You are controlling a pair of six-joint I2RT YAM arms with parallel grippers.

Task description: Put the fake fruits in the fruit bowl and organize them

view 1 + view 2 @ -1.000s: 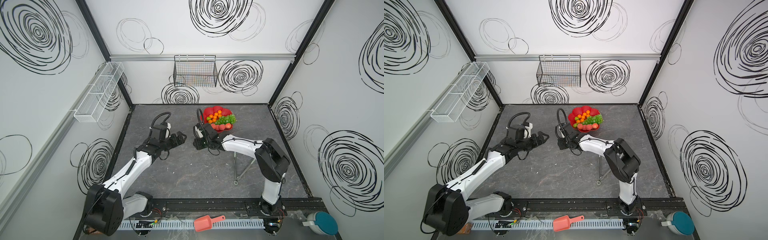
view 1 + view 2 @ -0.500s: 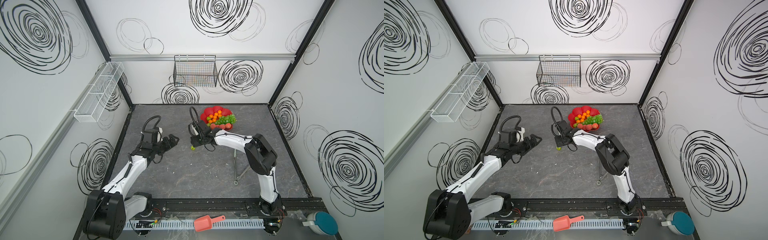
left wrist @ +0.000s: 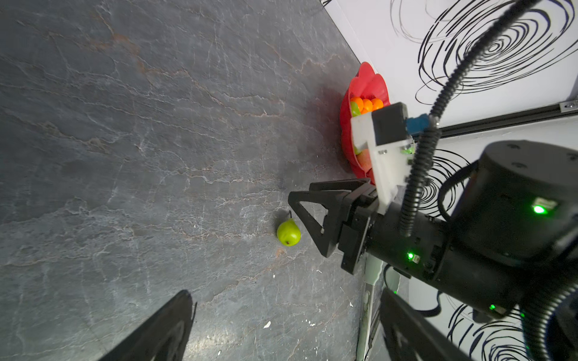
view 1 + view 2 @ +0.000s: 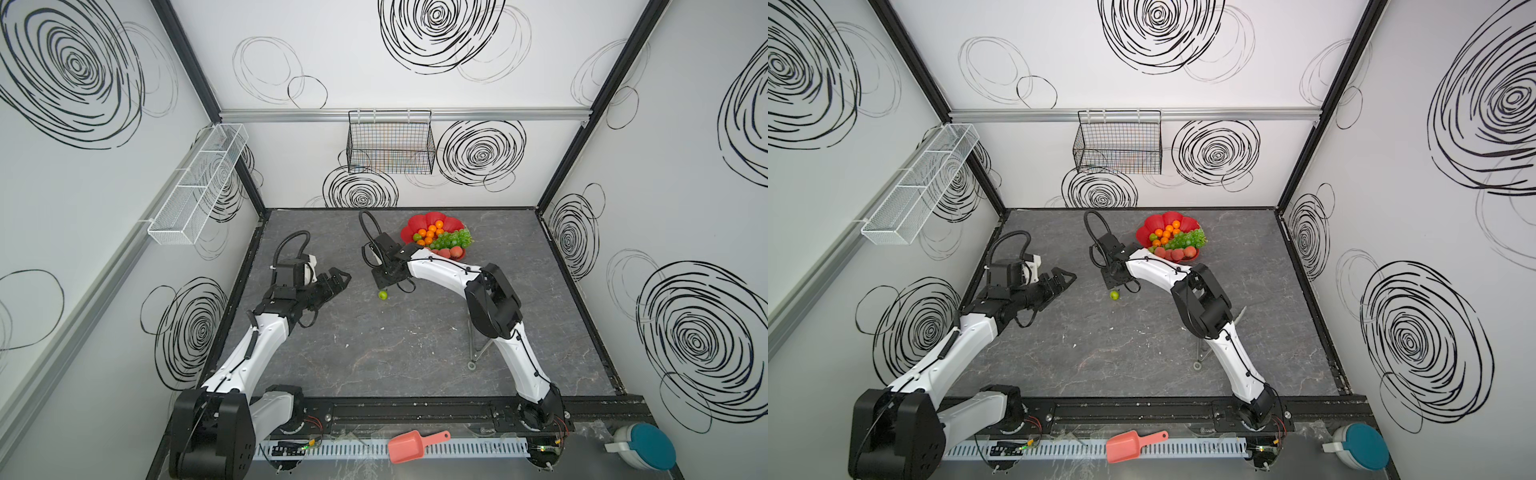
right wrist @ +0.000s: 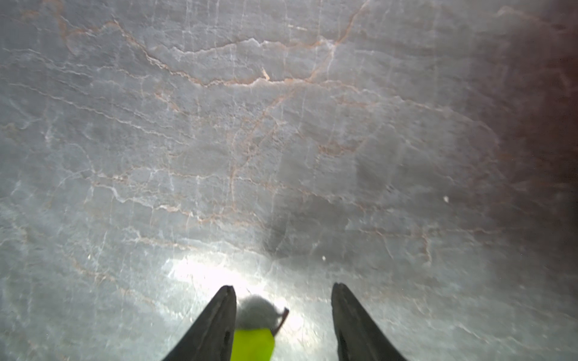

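Note:
A small green pear (image 4: 382,295) (image 4: 1114,295) (image 3: 288,233) lies on the dark table, apart from the fruit bowl. My right gripper (image 4: 385,286) (image 4: 1116,286) (image 3: 300,192) (image 5: 283,286) points down at the table just behind the pear and is open. In the right wrist view the pear (image 5: 253,343) shows low between the fingers, close to one of them and not clamped. The red fruit bowl (image 4: 415,224) (image 4: 1148,232) (image 3: 366,81) stands at the back with oranges (image 4: 430,232), grapes (image 4: 453,237) and peaches (image 4: 451,252) in it. My left gripper (image 4: 338,276) (image 4: 1069,276) (image 3: 286,292) is open and empty, left of the pear.
A metal stand (image 4: 478,353) leans on the table under the right arm. A black wire basket (image 4: 390,141) hangs on the back wall and a white mesh tray (image 4: 199,183) on the left wall. A salmon-pink scoop (image 4: 411,446) lies beyond the front rail.
My right gripper moved left, away from the bowl. The pear, unseen a second ago, now lies on the table beside it. My left gripper drew back to the left.

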